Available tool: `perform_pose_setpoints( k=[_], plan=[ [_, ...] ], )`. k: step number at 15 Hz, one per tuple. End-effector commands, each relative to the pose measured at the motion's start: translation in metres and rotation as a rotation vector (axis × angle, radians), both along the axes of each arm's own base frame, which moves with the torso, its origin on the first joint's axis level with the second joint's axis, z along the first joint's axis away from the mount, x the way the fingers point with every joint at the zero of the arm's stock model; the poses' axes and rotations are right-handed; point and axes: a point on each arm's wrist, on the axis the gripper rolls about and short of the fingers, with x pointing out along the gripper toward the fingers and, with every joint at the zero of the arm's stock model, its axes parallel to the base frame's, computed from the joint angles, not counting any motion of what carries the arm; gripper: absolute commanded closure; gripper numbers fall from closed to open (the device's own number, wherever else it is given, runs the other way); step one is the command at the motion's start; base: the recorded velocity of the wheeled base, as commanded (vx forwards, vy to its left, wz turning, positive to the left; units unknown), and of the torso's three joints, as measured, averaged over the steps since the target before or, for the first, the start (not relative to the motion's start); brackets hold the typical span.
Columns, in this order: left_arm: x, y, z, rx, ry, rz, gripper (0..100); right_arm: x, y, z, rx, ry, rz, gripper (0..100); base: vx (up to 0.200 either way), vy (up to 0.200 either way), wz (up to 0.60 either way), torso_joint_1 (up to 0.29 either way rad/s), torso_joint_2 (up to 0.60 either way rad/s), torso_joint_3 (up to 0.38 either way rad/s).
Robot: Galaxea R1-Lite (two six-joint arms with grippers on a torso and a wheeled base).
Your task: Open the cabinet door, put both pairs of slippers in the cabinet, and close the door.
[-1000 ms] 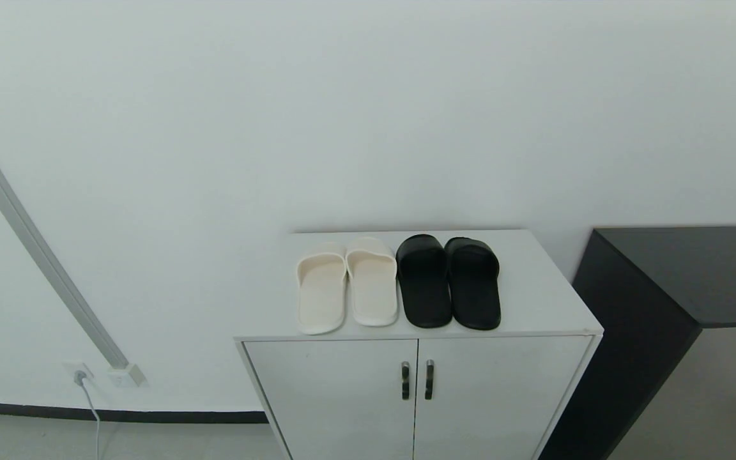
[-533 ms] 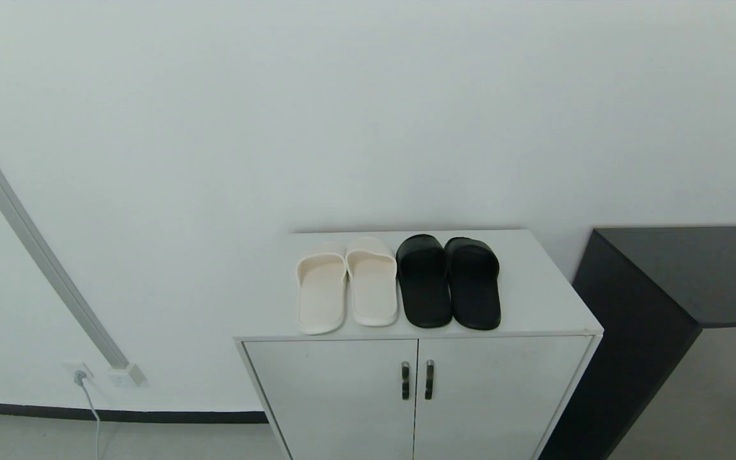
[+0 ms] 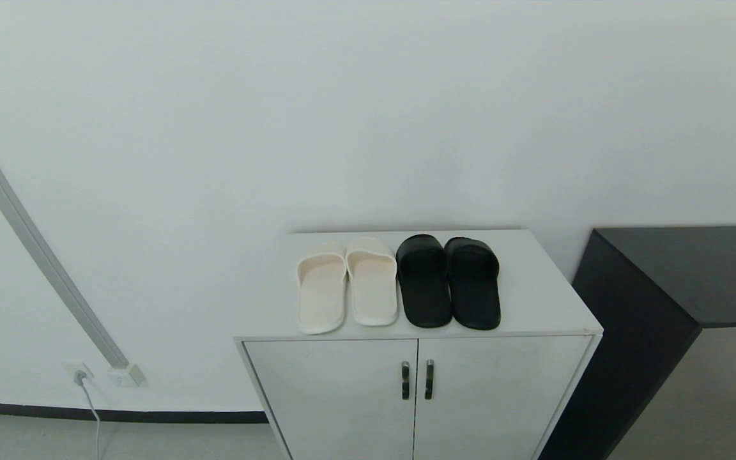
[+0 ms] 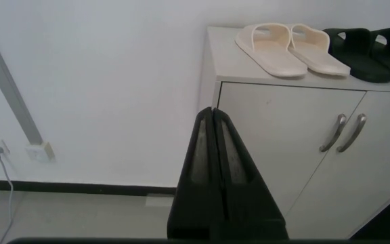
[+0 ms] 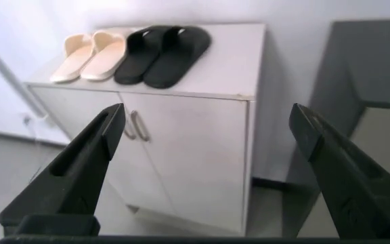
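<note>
A white two-door cabinet (image 3: 496, 396) stands against the wall with both doors shut and two metal handles (image 3: 416, 379) at the middle seam. On its top lie a cream pair of slippers (image 3: 346, 285) on the left and a black pair of slippers (image 3: 450, 282) on the right, side by side. My left gripper (image 4: 212, 112) is shut, fingers pressed together, in front of the cabinet (image 4: 283, 142) at its left side, well short of it. My right gripper (image 5: 205, 125) is open wide, facing the cabinet (image 5: 208, 149) from a distance, with the slippers (image 5: 137, 46) beyond it.
A dark grey cabinet (image 3: 674, 300) stands close to the right of the white one. On the left wall run a slanted cable duct (image 3: 29, 236) and a socket with a cable (image 3: 80, 377) near the floor. Bare floor lies in front.
</note>
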Motion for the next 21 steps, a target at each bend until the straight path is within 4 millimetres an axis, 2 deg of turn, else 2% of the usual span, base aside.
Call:
perform_pose_setpoints(
  k=[1, 3, 5, 9, 12, 17, 21],
  plan=[
    [0.0, 0.0, 0.0, -0.002, 0.001, -0.001, 100, 0.062, 0.015, 0.013, -0.017, 0.172, 0.149, 0, 0.0, 0.0, 0.0, 0.0, 0.0, 0.0],
    [0.0, 0.0, 0.0, 0.0, 0.001, -0.012, 100, 0.085, 0.029, 0.024, -0.024, 0.213, 0.195, 0, 0.0, 0.0, 0.0, 0.0, 0.0, 0.0],
    [0.0, 0.0, 0.0, 0.003, 0.002, -0.014, 100, 0.109, 0.054, 0.034, -0.002, 0.21, 0.225, 0, 0.0, 0.0, 0.0, 0.0, 0.0, 0.0],
    [0.0, 0.0, 0.0, 0.006, 0.002, -0.011, 100, 0.16, 0.129, 0.041, -0.017, 0.211, 0.159, 0, 0.0, 0.0, 0.0, 0.0, 0.0, 0.0],
    [0.0, 0.0, 0.0, 0.006, 0.002, -0.009, 100, 0.183, 0.165, 0.042, 0.003, 0.218, 0.076, 0, 0.0, 0.0, 0.0, 0.0, 0.0, 0.0],
    [0.0, 0.0, 0.0, 0.006, 0.002, -0.009, 100, 0.238, 0.221, 0.017, -0.016, 0.202, -0.04, 0, 0.0, 0.0, 0.0, 0.0, 0.0, 0.0],
    [0.0, 0.0, 0.0, 0.004, 0.002, -0.009, 100, 0.287, 0.252, -0.007, -0.019, 0.173, -0.138, 0, 0.0, 0.0, 0.0, 0.0, 0.0, 0.0]
  ],
)
